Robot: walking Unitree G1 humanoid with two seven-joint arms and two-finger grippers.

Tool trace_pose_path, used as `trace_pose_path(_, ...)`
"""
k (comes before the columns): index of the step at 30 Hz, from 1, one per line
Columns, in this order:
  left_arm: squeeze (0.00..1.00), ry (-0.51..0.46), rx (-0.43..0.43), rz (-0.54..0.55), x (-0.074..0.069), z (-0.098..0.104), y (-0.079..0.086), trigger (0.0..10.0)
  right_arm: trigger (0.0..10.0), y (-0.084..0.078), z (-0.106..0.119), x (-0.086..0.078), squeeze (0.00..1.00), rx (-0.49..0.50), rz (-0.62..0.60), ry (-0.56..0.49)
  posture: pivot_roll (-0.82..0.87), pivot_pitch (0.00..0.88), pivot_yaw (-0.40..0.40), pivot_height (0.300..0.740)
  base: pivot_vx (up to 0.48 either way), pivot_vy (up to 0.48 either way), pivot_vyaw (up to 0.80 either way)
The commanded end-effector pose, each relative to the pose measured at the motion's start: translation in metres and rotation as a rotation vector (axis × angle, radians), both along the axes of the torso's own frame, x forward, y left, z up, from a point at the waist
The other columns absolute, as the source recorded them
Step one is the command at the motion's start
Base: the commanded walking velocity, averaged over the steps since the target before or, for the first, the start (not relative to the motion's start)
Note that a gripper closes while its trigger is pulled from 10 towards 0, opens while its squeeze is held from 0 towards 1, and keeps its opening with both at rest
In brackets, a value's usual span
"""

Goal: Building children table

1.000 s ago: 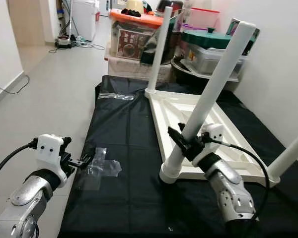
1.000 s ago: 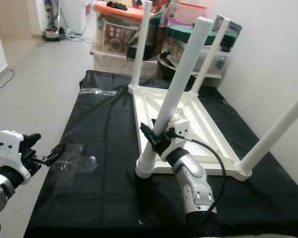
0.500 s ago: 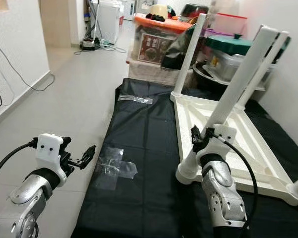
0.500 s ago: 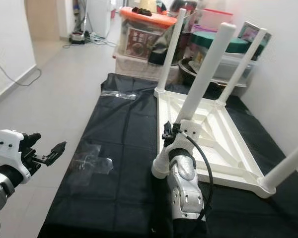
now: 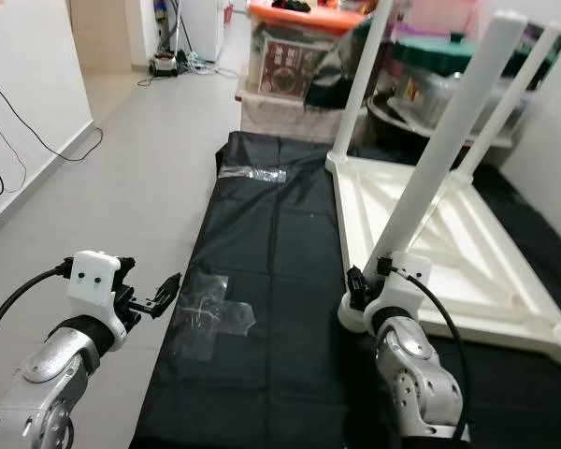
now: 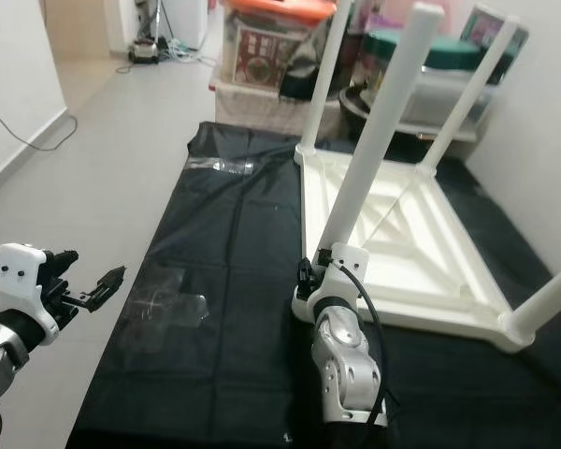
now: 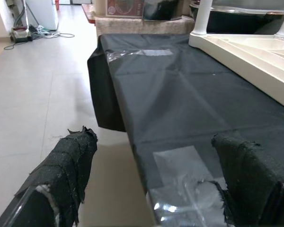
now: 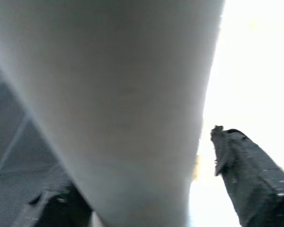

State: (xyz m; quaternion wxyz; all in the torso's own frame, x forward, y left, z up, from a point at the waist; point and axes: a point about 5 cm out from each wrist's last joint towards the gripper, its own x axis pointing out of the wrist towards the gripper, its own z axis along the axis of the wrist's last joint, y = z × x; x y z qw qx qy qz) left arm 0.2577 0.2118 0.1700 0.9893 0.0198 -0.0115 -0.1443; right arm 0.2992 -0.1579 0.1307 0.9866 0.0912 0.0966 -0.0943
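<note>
While the head camera has swung between frames, your right gripper (image 5: pixel 358 290) has really slid down the near white plastic table leg (image 5: pixel 437 164): a second ago it sat part-way up the tube, now it is at the base, just above the corner socket of the upturned white children's table top (image 5: pixel 467 281). That reads as the leg being seated or tightened, with the grip moved low for the next twist; four legs stand up from the top, so assembly looks near finished. In the right wrist view the leg (image 8: pixel 128 109) sits between the two black fingers (image 8: pixel 248 175), one on each side, so the gripper is pinching the leg or very close to it; actual contact is hard to confirm. The table lies upside down on the black sheet covering the worktop, right of centre. Your left gripper (image 5: pixel 159 295) hovers with fingers spread over the sheet's left edge, near the clear tape strips, well apart from the table.
</note>
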Motion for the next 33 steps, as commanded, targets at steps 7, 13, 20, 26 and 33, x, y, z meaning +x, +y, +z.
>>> trace_pose_path(7,0.0,0.013,-0.005,-0.02,0.004,-0.004,-0.003,10.0,10.0,-0.018,0.028,0.003,1.0,0.0,-0.067,-0.068,0.09,0.0,-0.107,0.74,0.0,0.0,0.0)
trace_pose_path(13,0.0,0.007,-0.006,-0.028,0.005,-0.002,-0.003,10.0,10.0,-0.025,0.054,0.009,1.0,-0.015,-0.011,-0.165,0.07,0.0,-0.096,0.74,0.0,0.0,0.0)
trace_pose_path(20,0.0,0.004,-0.008,-0.04,0.007,-0.002,-0.006,10.0,10.0,-0.043,0.071,0.017,0.0,-0.122,0.081,-0.198,0.06,0.0,-0.09,0.74,0.0,0.0,0.0)
trace_pose_path(26,0.0,0.0,-0.008,-0.05,0.009,-0.001,-0.008,10.0,10.0,-0.061,0.085,0.028,0.0,-0.168,0.135,-0.21,0.06,0.0,-0.092,0.74,0.0,0.0,0.0)
trace_pose_path(33,0.0,-0.004,-0.007,-0.058,0.01,-0.002,-0.009,10.0,10.0,-0.066,0.099,0.039,0.0,-0.141,0.332,-0.242,0.06,0.0,-0.097,0.74,0.0,0.0,0.0)
